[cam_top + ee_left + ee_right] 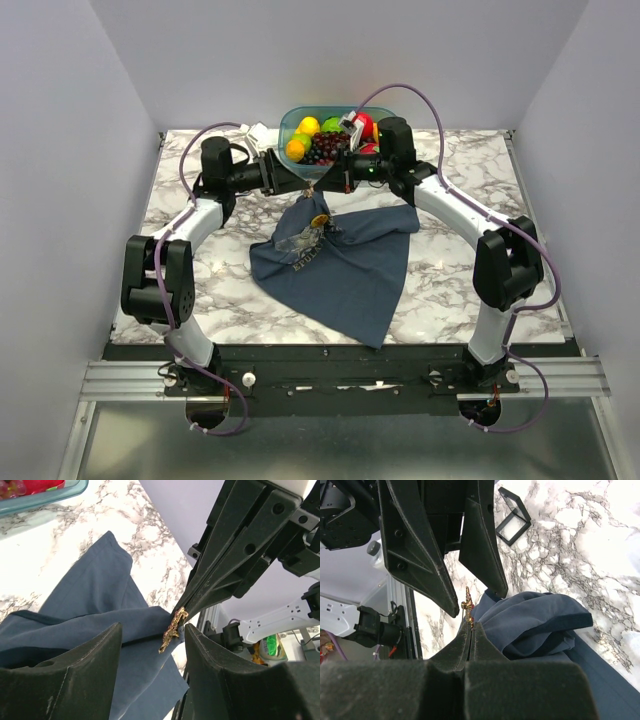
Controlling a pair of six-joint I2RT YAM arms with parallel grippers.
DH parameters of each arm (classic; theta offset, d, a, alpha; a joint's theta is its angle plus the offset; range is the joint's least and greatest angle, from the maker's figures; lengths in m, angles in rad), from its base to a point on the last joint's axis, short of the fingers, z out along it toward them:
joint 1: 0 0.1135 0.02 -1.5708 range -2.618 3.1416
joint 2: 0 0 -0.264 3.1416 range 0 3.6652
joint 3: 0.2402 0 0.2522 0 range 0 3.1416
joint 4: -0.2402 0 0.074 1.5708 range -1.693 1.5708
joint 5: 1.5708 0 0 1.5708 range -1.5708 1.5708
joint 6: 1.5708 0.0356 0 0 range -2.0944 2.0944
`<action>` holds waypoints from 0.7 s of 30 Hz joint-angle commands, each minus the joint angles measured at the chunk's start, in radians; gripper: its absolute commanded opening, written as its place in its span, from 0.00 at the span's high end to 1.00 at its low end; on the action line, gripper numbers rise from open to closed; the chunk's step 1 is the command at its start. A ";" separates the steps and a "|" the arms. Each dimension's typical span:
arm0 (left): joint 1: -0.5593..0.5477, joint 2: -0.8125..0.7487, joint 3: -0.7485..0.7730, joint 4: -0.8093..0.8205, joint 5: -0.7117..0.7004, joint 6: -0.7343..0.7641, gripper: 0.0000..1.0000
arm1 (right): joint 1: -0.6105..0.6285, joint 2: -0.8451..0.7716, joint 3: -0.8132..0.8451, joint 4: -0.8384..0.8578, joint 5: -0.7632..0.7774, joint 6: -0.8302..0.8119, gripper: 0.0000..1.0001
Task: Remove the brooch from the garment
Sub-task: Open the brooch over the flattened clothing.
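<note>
The garment [350, 265] lies rumpled mid-table, its pale print [300, 250] facing up, with a fold pulled up to a peak where the two grippers meet. My right gripper [326, 186] is shut on the tiny gold brooch [468, 604], which stands just above its fingertips [471, 628] against the cloth edge [535, 620]. In the left wrist view the brooch [172, 630] sits at a corner of the garment [100, 595]. My left gripper [152, 630] is open, one finger on each side of the brooch, not touching it. I cannot tell whether the brooch is pinned through the cloth.
A teal bowl [286, 124] of fruit stands at the back, just behind both grippers, and shows in the left wrist view [45, 497]. A small black box with a clear lid [512, 517] lies left of the bowl. A small orange object [320, 220] rests on the garment.
</note>
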 commanded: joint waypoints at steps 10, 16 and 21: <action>-0.025 0.020 0.005 0.059 0.023 -0.034 0.43 | 0.005 -0.017 0.025 -0.001 -0.017 0.007 1.00; -0.025 0.020 0.000 0.061 0.032 -0.032 0.46 | 0.007 -0.017 0.019 -0.002 -0.011 0.013 1.00; -0.027 0.016 -0.009 0.064 0.038 -0.032 0.49 | 0.005 -0.016 0.017 0.001 -0.008 0.021 1.00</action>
